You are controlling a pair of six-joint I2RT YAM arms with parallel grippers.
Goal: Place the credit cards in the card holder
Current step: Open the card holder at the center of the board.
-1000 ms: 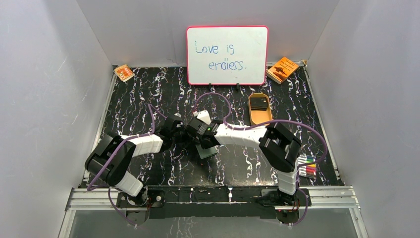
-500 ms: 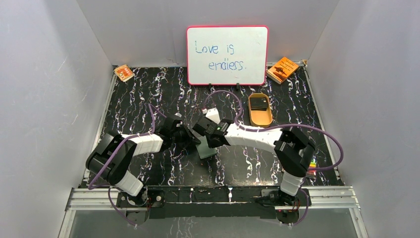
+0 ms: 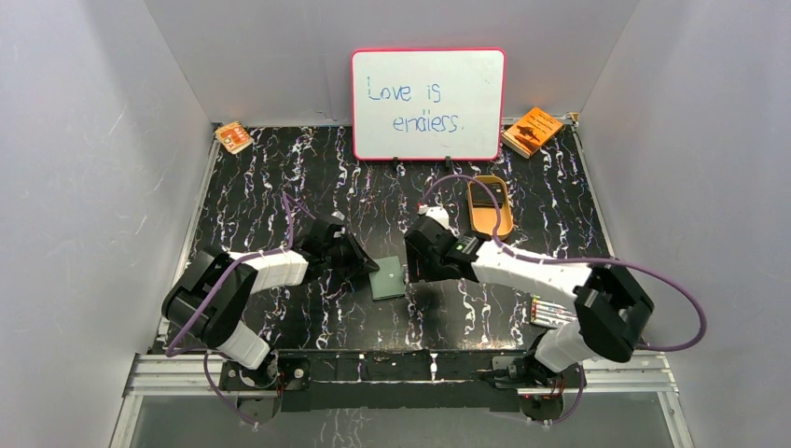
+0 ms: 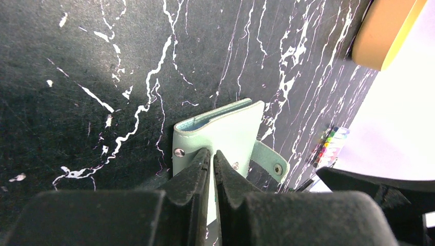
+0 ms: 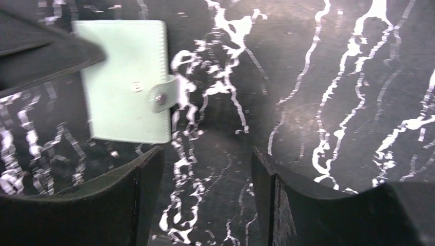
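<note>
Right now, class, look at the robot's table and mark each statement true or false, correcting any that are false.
1. The right gripper is open with nothing between its fingers. True.
2. The card holder lies inside the tan tray. False: it lies on the table between the two grippers, well apart from the tray.
3. The left gripper is closed on the card holder's edge. True.
4. The whiteboard reads "Love is blind." False: it reads "Love is endless."
</note>
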